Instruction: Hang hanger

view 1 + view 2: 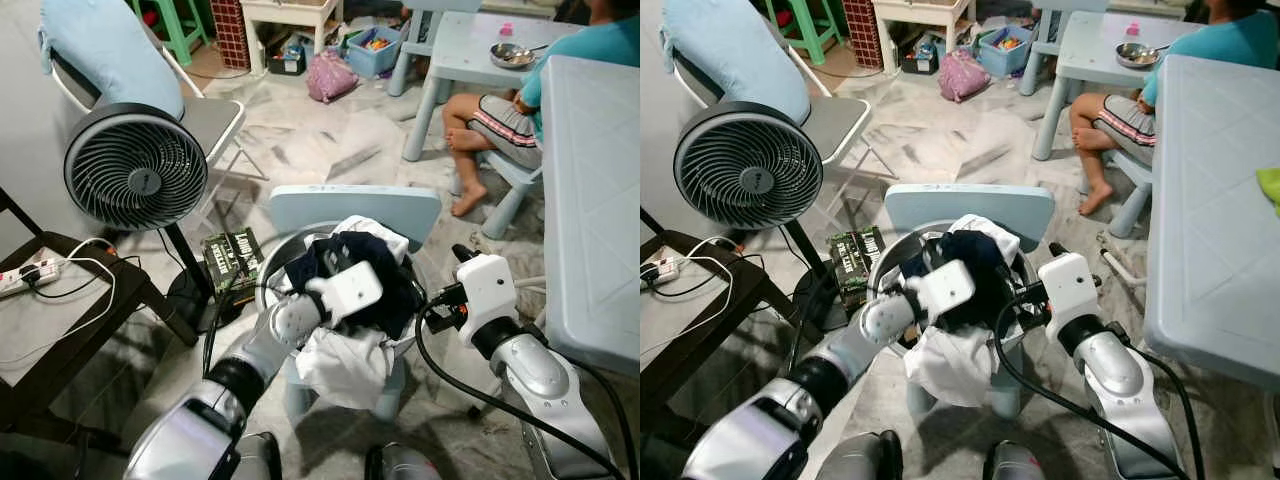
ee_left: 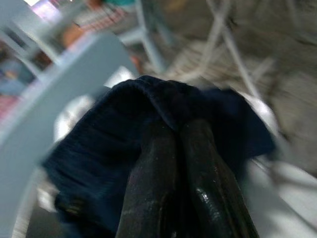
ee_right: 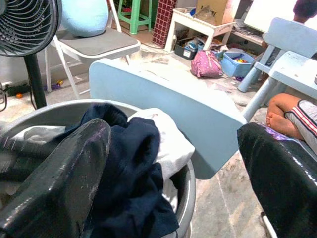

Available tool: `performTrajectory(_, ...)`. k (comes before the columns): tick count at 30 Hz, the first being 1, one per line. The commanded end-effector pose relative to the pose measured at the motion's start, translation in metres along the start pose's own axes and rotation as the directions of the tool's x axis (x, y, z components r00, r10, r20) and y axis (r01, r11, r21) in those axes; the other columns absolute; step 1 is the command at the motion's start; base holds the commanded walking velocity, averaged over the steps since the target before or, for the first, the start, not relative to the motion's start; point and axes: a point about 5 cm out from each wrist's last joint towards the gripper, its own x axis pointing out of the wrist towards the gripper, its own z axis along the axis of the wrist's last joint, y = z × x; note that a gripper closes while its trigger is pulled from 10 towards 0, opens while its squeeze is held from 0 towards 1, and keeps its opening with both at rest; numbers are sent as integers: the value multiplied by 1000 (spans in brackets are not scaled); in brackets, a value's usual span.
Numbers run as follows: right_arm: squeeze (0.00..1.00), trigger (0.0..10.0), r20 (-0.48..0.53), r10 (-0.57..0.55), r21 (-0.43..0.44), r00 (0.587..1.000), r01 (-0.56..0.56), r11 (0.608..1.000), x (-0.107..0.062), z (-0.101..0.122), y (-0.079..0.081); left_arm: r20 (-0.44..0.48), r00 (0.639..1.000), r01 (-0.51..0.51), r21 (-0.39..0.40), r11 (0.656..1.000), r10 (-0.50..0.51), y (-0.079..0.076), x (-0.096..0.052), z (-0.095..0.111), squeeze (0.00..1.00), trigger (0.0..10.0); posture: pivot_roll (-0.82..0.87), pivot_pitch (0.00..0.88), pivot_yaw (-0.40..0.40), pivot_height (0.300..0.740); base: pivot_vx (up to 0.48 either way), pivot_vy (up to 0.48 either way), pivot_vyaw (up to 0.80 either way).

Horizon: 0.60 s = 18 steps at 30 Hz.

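Note:
A grey basin (image 1: 268,275) heaped with laundry stands on a small pale blue chair (image 1: 355,205) right in front of me. My left gripper (image 2: 178,126) reaches in from the near left and is shut on a dark navy garment (image 1: 370,255) at the top of the pile. A white cloth (image 1: 345,365) hangs over the basin's near rim. At the basin's right rim my right gripper (image 3: 173,131) is held open, its two fingers spread wide and pointing at the pile, touching nothing. I see no hanger.
A standing fan (image 1: 135,167) and a dark side table (image 1: 60,310) with a power strip are at my left. Behind the fan is a folding chair (image 1: 215,120) with a pillow. A pale blue table (image 1: 595,200) is close on my right. Beyond it sits a person (image 1: 500,115).

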Motion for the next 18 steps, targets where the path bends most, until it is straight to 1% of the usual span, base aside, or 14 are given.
performTrajectory(1, 0, 10000, 13, 12, -3, 1000, -12, 1000, 3, 2, 3, -14, 998, 60, 1, 998, -60, -4, -1, -2, 0, 0, -124, 80, 32, 740, 0, 0, 0)
performTrajectory(2, 0, 10000, 15, 15, -4, 1000, -15, 1000, 4, 2, 4, -27, 994, 103, -1, 995, -103, -9, -2, -4, 0, 0, -123, 80, 31, 740, 0, 0, 0)
performTrajectory(3, 0, 10000, 15, 15, -4, 1000, -15, 1000, 4, 2, 4, -27, 994, 103, -1, 995, -103, -9, -2, -4, 0, 0, -123, 80, 31, 740, 0, 0, 0)
performTrajectory(5, 0, 10000, 18, 20, -6, 1000, -20, 1000, 5, 3, 4, -64, 977, 204, -17, 979, -204, -20, -3, -8, 0, 0, -122, 79, 29, 740, 0, 0, 0)
performTrajectory(7, 0, 10000, 19, 22, -8, 1000, -22, 1000, 5, 3, 4, -102, 962, 252, -37, 967, -254, -26, -5, -10, 0, 0, -124, 77, 31, 740, 0, 0, 0)
performTrajectory(8, 0, 10000, 19, 22, -8, 1000, -22, 1000, 5, 3, 4, -102, 962, 252, -37, 967, -254, -26, -5, -10, 0, 0, -124, 77, 31, 740, 0, 0, 0)
performTrajectory(10, 0, 10000, 19, 21, -10, 1000, -21, 1000, 5, 2, 4, -118, 967, 222, -52, 974, -227, -23, -7, -10, 0, 0, -124, 77, 31, 740, 0, 0, 0)
performTrajectory(12, 0, 10000, 19, 18, -11, 1000, -18, 1000, 5, 2, 4, -92, 994, 54, -128, 990, -66, -8, -7, -9, 0, 0, -126, 78, 36, 740, 0, 0, 0)
performTrajectory(13, 0, 10000, 19, 18, -11, 1000, -18, 1000, 5, 2, 4, -92, 994, 54, -128, 990, -66, -8, -7, -9, 0, 0, -126, 78, 36, 740, 0, 0, 0)
performTrajectory(14, 0, 10000, 19, 17, -10, 1000, -17, 1000, 5, 2, 4, -85, 996, -18, -171, 985, 4, -1, -8, -9, 0, 0, -126, 79, 36, 740, 0, 0, 0)
performTrajectory(15, 0, 10000, 18, 17, -10, 1000, -17, 1000, 5, 2, 4, -84, 994, -80, -219, 972, 63, 5, -10, -9, 0, 0, -123, 79, 35, 740, 0, 0, 0)
performTrajectory(16, 0, 10000, 18, 18, -10, 1000, -17, 1000, 4, 1, 5, -90, 984, -173, -296, 939, 153, 13, -12, -11, 0, 0, -123, 79, 35, 740, 0, 0, 0)
performTrajectory(17, 0, 10000, 18, 19, -10, 1000, -19, 1000, 4, 1, 6, -114, 956, -292, -402, 868, 269, 24, -16, -13, 0, 0, -120, 81, 33, 740, 0, 0, 0)
performTrajectory(18, 0, 10000, 18, 21, -9, 1000, -21, 1000, 5, 1, 6, -136, 934, -354, -466, 811, 329, 29, -18, -15, 0, 0, -117, 81, 32, 740, 0, 0, 0)
